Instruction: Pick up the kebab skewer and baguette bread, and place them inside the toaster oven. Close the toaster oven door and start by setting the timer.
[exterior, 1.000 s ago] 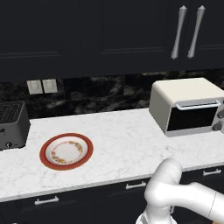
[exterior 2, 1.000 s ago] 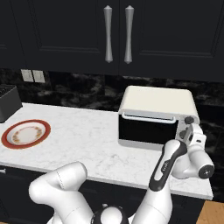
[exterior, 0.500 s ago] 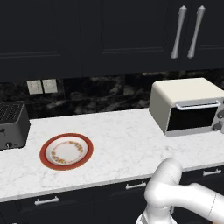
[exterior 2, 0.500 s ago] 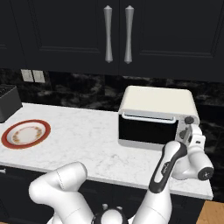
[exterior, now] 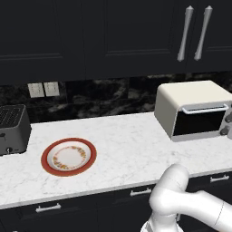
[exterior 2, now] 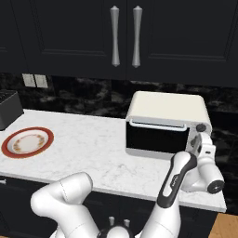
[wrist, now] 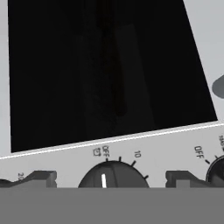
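**Timer Dial Approach: Hazards and Clearances**

The tool [exterior 2: 201,142] sits at the right end of the toaster oven [exterior 2: 165,124], directly in front of the control panel. In the hand view its two fingertips [wrist: 43,177] stand spread wide, one on each side of a dark timer dial [wrist: 111,175], whose white pointer sits near the top mark. Nothing is pinched. The toaster oven door [exterior 2: 156,138] appears shut; its dark glass hides the interior, so the kebab skewer and baguette bread cannot be confirmed inside. The plate [exterior: 69,156] on the table [exterior: 127,145] is bare.

Hazards, as judged:
- Off-centre closing may make the pads slip from the dial, leaving the timer unset.
- A second knob [wrist: 216,173] sits just beside the dial; a sideways drift may catch it instead.
- Excess forward pressure may push the oven back toward the wall.

Clearances: the oven stands near the table's right edge, with open air to its right. The wide stretch of table between oven and plate is open.
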